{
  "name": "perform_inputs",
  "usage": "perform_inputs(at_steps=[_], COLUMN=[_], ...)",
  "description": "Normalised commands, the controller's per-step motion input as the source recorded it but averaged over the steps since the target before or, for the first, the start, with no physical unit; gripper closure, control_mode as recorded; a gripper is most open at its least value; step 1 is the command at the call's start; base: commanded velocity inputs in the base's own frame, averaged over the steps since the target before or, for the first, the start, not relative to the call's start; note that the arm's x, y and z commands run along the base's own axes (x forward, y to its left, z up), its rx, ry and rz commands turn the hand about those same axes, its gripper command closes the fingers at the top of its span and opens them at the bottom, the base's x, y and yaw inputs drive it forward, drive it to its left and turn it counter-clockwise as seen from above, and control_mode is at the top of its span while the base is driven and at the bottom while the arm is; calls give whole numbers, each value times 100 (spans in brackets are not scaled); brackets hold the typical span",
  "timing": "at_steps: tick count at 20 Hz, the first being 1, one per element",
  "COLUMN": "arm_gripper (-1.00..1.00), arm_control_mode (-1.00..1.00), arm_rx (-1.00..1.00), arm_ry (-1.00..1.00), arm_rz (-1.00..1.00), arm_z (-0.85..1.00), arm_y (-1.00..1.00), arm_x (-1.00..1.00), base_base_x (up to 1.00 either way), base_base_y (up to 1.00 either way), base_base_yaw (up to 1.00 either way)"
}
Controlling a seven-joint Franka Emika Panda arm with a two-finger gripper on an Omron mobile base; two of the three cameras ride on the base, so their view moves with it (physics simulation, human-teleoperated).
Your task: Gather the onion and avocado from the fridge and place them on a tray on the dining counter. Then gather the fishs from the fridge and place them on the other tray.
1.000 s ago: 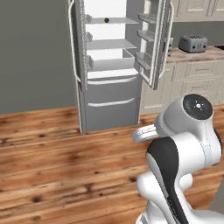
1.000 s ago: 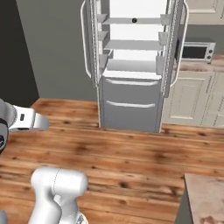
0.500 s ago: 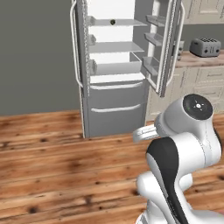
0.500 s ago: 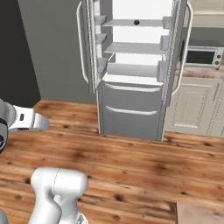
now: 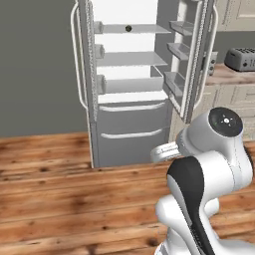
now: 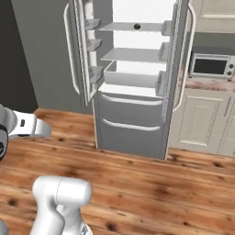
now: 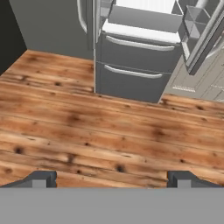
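I'm facing the fridge (image 5: 132, 84), doors wide, top centre of both base views. Gripper (image 7: 111, 177) empty, jaws spread, low in the hand view over floor (image 7: 87, 131). One small dark item (image 6: 137, 27) on the top shelf, can't identify it. Looks like approach; next I'd close in and raise the arm.

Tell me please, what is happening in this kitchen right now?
The robot stands on the wooden floor facing the fridge, whose two upper doors are wide open. Its gripper is open and holds nothing, pointing down toward the floor in front of the two lower drawers. One small dark round thing sits on the top shelf; it is too small to identify. A toaster and a microwave sit on the wall counter beside the fridge.
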Motion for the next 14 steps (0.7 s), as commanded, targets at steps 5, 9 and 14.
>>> perform_inputs(at_steps=[5,9,14], arm_gripper=[-100,-100,-100], arm_control_mode=[100,100,100], arm_rx=[0,0,0], arm_ry=[0,0,0], arm_rz=[0,0,0], arm_z=[0,0,0], arm_y=[0,0,0], arm_x=[0,0,0], base_base_x=[78,84,79], base_base_y=[-50,-44,-36], base_base_yaw=[10,8,4])
